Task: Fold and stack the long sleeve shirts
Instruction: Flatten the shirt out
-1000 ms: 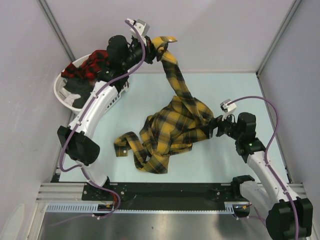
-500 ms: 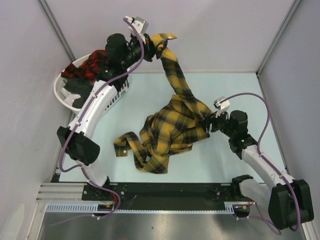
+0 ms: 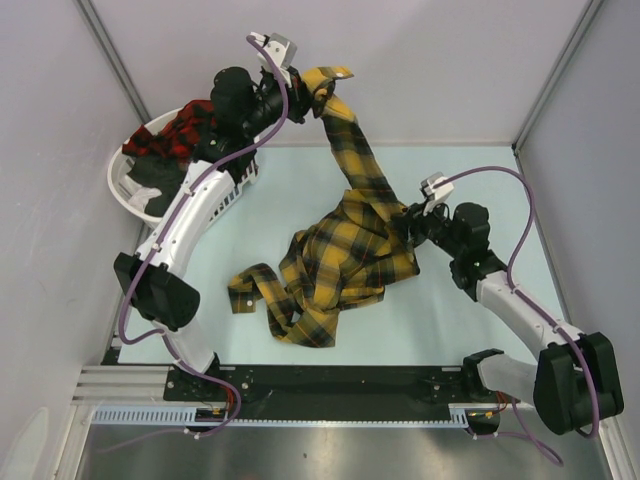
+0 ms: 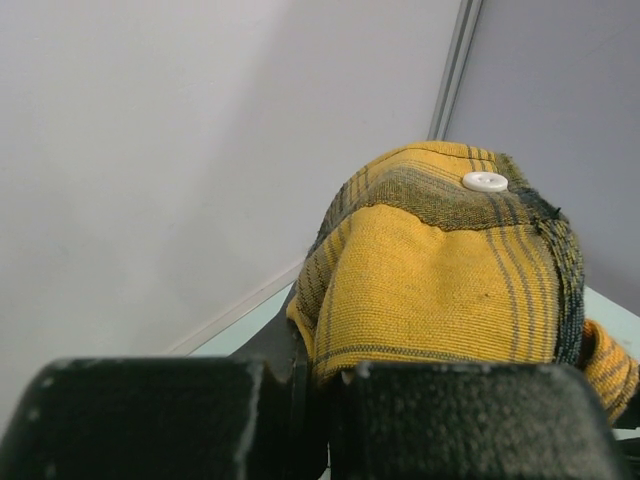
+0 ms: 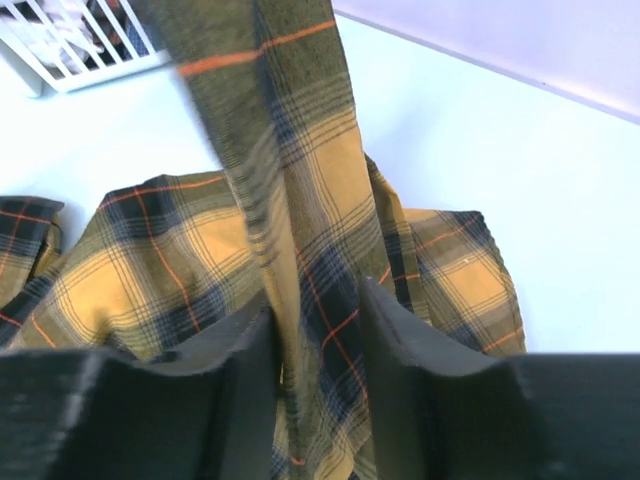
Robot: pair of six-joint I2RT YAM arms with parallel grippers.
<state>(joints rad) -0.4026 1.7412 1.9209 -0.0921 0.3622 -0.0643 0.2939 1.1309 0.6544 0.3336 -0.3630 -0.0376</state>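
The mustard-yellow plaid long sleeve shirt (image 3: 340, 262) lies crumpled mid-table, one sleeve stretched up to the back. My left gripper (image 3: 308, 98) is shut on that sleeve's cuff, held high near the back wall; in the left wrist view the buttoned cuff (image 4: 440, 290) bulges out of the closed left gripper (image 4: 325, 400). My right gripper (image 3: 408, 224) is at the shirt's right side. In the right wrist view the right gripper (image 5: 318, 330) stands partly closed around the hanging sleeve (image 5: 290, 150), not visibly pinching it. A red-and-black plaid shirt (image 3: 175, 130) sits in the basket.
A white laundry basket (image 3: 116, 182) stands at the back left of the table, its rim also showing as the basket (image 5: 90, 50) in the right wrist view. Grey walls close in the back and both sides.
The right arm has moved left and away from me up to the shirt, and its jaws have narrowed around the raised sleeve. The left arm and the cuff stay put.
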